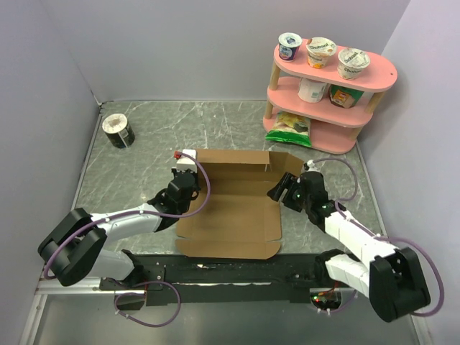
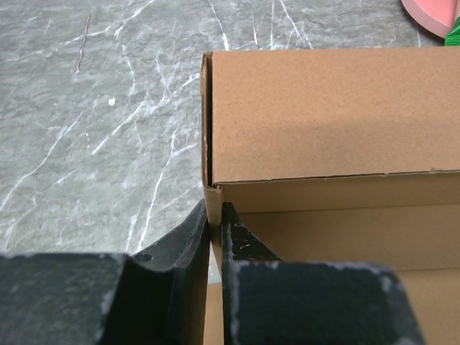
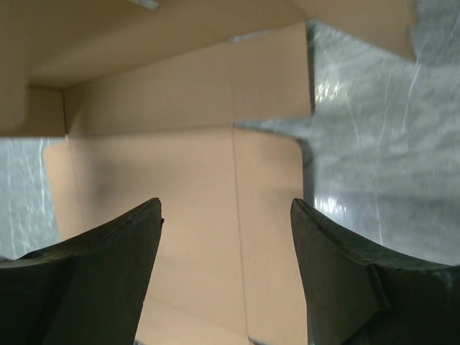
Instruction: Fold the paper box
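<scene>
**The left pincer (image 1: 188, 175) clamped the paper box (image 1: 230, 208)**

The left arm stretched low, its pincer pinching the box's left rear corner wall. The brown box lay on the bench (image 1: 144, 158), rear wall upright, front flat. The right pincer (image 1: 277, 192) hovered spread over its right edge.

**Layout, taken relative to the paper box.** The paper box (image 1: 230, 208) lies at the middle of the tabletop (image 1: 158, 136). Its far wall stands upright along the far edge, and the base panel lies flat in front of it, toward the arm bases.

- **Left pincer** (image 2: 214, 215): at the box's far left corner, one finger on either side of the left wall.
- **Right pincer** (image 3: 226, 208): at the box's right edge, above the flat side panel.
- **Small cylinder** (image 1: 118, 131): upright, well apart, behind and left of the box.
- **Shelf** (image 1: 381, 74): behind and right of the box.
  - Top tier: three cups (image 1: 320, 52).
  - Middle tier: a single cup (image 1: 312, 90) beside a carton (image 1: 345, 95).
  - Lowest tier: a packet (image 1: 289, 128), nearest the box's far right corner.
</scene>
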Robot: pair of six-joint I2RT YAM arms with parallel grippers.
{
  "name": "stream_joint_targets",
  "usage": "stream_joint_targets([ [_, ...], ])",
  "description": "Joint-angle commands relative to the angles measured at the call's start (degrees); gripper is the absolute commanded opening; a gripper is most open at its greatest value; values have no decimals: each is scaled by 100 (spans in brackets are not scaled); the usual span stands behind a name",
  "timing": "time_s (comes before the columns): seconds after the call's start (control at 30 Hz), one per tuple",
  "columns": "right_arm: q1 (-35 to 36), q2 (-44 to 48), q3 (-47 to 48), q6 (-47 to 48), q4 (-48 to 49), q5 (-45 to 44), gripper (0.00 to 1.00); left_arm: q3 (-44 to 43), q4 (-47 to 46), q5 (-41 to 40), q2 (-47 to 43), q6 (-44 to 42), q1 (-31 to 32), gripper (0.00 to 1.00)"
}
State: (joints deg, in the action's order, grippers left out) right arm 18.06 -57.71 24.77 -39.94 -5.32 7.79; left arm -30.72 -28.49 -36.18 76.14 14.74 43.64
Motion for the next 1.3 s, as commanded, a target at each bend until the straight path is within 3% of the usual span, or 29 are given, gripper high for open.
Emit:
stream_joint_targets([
  [0.0, -93, -380, -174, -365, 1242, -320, 80, -74, 502, 278, 85, 134, -13, 4],
  [0.4, -216, -1312, 45, -84, 1587, -1016, 75, -74, 485, 358, 129, 117, -31, 4],
  [0.67, -224, -2130, 151, 311, 2411, -613, 75, -75, 476, 402, 156, 116, -40, 4],
  [1.27, -85, -2165, -500, 988, 4723, 364, 66, -110, 485, 437, 200, 90, -57, 4],
])
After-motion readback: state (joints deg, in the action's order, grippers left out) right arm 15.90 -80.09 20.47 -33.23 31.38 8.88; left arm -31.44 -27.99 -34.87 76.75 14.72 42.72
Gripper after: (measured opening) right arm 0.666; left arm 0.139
